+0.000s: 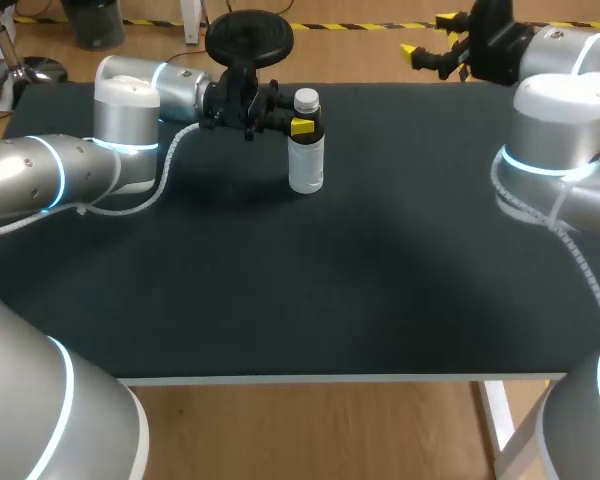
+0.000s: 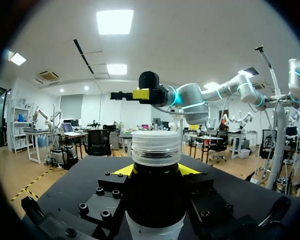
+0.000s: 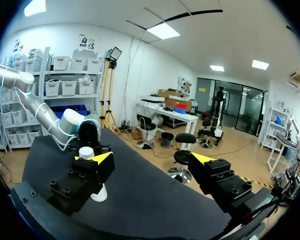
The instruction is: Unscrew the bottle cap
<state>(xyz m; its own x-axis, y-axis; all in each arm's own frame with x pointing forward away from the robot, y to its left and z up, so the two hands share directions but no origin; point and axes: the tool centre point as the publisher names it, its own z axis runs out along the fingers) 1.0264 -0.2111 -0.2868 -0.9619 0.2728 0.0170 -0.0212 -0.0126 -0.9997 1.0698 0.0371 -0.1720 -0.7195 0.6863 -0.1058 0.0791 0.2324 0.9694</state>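
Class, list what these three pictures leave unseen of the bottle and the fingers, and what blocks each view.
- Head view: the bottle hides the far finger of the left gripper.
- Left wrist view: the bottle's base is cut off by the edge; its body covers most of the yellow fingertips.
- Right wrist view: a finger of the right gripper hides most of the bottle; the cap is too small to show any loosening.
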